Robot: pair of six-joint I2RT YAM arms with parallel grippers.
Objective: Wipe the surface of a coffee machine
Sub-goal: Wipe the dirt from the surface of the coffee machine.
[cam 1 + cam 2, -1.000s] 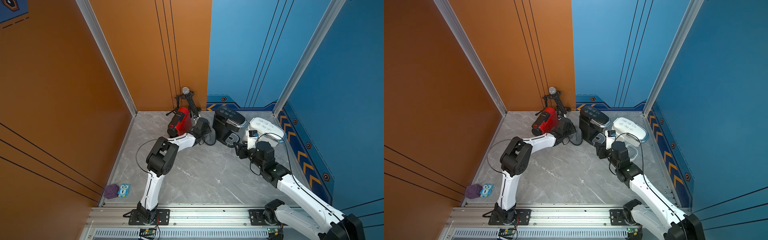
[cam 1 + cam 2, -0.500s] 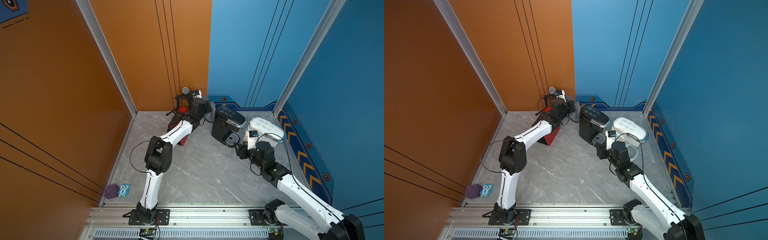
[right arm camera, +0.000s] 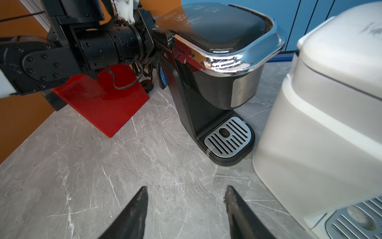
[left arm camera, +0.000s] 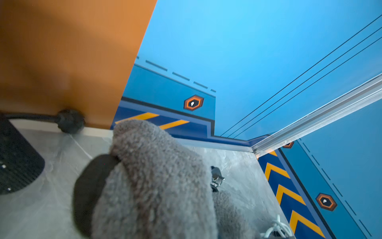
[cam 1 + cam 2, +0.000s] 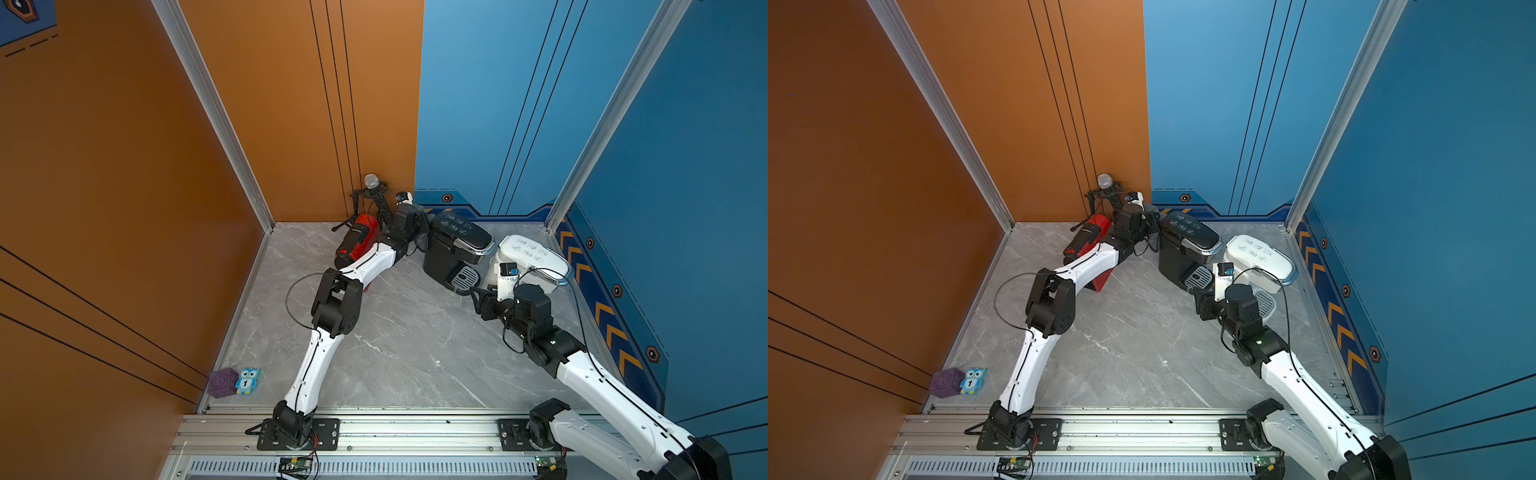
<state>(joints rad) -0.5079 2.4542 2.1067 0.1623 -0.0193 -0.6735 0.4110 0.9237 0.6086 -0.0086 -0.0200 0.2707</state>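
Grey fleecy cloth (image 4: 165,207) — pinched in left hand (image 4: 154,175), just beside far corner of glossy black, chrome-rimmed coffee machine (image 5: 455,253). Right hand (image 3: 186,187) — tapered black fingers spread, empty, over veined grey marble desk (image 3: 82,175).

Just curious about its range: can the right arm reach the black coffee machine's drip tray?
Probably yes: the right arm points its open jaws at the drip tray across bare countertop, nothing between.
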